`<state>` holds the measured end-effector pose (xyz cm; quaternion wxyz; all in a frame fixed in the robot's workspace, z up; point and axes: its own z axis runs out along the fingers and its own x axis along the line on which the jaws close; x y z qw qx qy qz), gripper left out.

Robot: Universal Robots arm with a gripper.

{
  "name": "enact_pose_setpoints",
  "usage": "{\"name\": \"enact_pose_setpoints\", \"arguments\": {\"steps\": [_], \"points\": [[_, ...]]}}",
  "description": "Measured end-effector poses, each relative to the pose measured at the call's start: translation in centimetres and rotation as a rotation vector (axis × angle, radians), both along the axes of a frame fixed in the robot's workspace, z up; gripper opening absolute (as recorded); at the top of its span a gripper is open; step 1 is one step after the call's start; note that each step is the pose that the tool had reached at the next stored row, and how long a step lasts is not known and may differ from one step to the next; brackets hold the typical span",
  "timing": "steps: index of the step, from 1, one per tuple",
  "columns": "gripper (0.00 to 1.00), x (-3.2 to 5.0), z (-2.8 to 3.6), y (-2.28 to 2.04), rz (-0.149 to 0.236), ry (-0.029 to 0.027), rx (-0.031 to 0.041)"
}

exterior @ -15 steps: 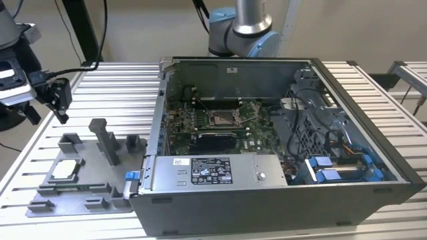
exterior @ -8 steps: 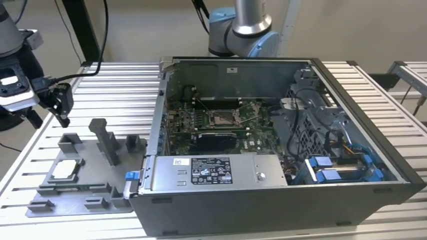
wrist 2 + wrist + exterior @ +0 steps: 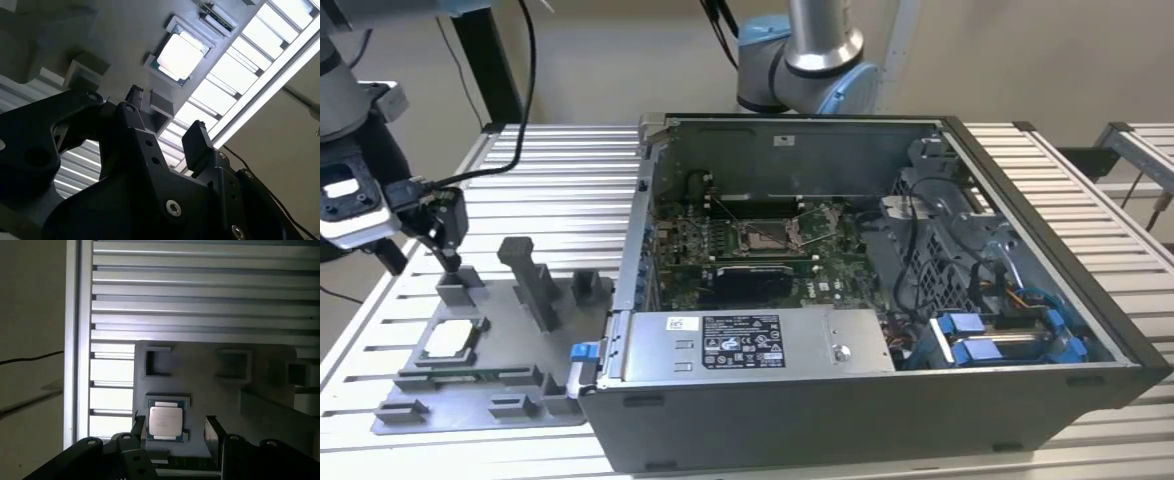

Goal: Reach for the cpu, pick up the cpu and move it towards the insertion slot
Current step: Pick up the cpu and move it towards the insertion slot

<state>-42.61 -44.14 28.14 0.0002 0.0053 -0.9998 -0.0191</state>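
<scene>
The cpu [image 3: 450, 340] lies flat, pale face up, in a square nest on the grey fixture plate [image 3: 507, 405] at the exterior view's left. My gripper [image 3: 451, 262] hangs above the plate, a little beyond the cpu and apart from it. In both wrist views its fingers stand open with nothing between them: the gripper [image 3: 175, 432] is still well above the cpu [image 3: 166, 422] and off to its side, and the gripper [image 3: 166, 117] sits short of the cpu [image 3: 180, 56]. The insertion slot [image 3: 765, 237], a shiny metal frame with a dark centre, sits on the green board inside the open computer case [image 3: 1047, 300].
Upright grey fixture blocks [image 3: 534, 285] rise from the plate beside the gripper. The case wall [image 3: 640, 220] stands between plate and board. A power supply [image 3: 747, 345] and blue-tagged cables [image 3: 987, 335] fill the case's near side. Everything rests on a slatted aluminium table [image 3: 554, 180].
</scene>
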Motion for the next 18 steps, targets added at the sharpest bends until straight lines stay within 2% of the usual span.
{"name": "enact_pose_setpoints", "arguments": {"steps": [6, 15, 18], "points": [[1.0, -0.16, -1.09, -0.71, -0.005, 0.0, 0.0], [1.0, -0.26, -2.72, -2.2, -0.014, 0.0, 0.0], [1.0, -0.3, -3.28, -2.36, -0.016, -0.0001, 0.0]]}}
